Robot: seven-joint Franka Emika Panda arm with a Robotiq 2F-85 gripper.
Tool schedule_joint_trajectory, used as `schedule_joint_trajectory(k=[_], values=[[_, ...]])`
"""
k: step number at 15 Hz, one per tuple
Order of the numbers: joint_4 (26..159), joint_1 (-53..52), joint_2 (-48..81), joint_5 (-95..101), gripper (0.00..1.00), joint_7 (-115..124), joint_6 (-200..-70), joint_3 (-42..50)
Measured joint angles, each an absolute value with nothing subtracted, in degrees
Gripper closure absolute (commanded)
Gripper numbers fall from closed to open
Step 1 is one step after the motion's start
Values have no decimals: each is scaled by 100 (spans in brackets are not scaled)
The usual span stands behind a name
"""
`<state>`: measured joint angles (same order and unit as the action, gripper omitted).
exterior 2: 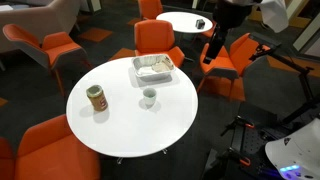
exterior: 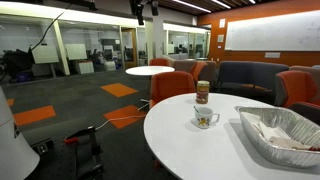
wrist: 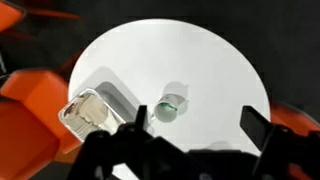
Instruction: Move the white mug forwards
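The white mug (wrist: 170, 108), mid-frame, is judged light, rigid and breakable, and is best pinched across its rim by the gripper (wrist: 192, 135), which is seen spread and empty.

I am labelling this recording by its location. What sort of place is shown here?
Probably an office lounge or common area. It has glass-walled meeting rooms and a whiteboard in the background, and round white tables with orange chairs.

Mug (exterior 2: 148, 97) on table (exterior 2: 120, 130), near jar (exterior 2: 96, 98) and tray (exterior 2: 153, 69).
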<state>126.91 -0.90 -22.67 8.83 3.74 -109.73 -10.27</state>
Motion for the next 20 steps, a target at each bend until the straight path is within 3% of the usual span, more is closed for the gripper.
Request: schedule_joint_trajectory(k=[10,20], values=[[12676,-100,-2066,795,0,1127,-11140,-973],[11651,268,1125,653,0,3186,-13292,-41]])
